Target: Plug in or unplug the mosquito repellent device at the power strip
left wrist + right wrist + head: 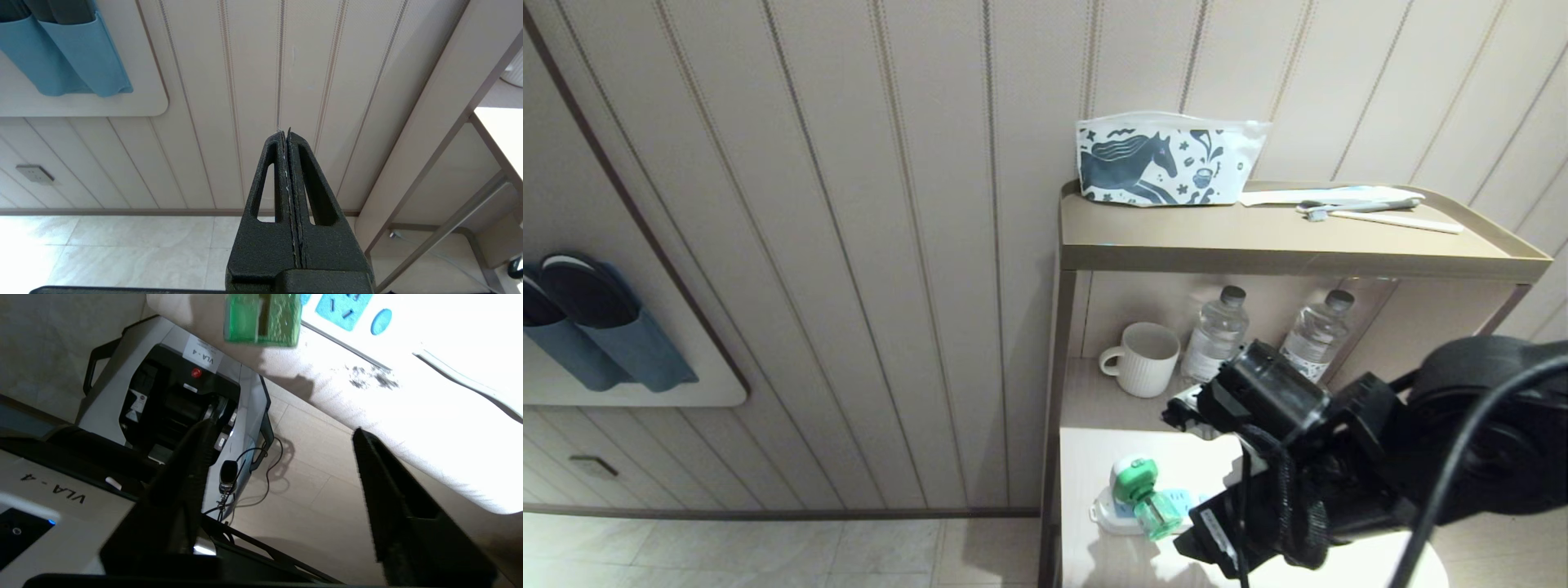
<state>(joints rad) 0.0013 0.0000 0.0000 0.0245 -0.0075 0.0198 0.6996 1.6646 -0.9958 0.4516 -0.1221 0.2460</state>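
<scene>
A: Nearest, at the lower right of the head frame, what shows?

B: The right arm's black bulk. In the right wrist picture the right gripper point(282, 453) has its two fingers point(392, 506) spread wide with nothing between them, above floor tiles and the robot's base.

A: And the task's things?

B: Just left of that arm, at lower centre, the mosquito repellent device point(1145, 497) sits plugged into the power strip point(1107, 514) on the pale shelf point(1086, 465), green bottle tilted toward the camera.

A: Farther back?

B: A white mug point(1139, 358) and two water bottles point(1215, 335) in the cabinet recess; above, a horse-print pouch point(1164, 159).

A: The other arm?

B: The left gripper point(289, 134) is pressed closed, empty, facing the panelled wall.
</scene>
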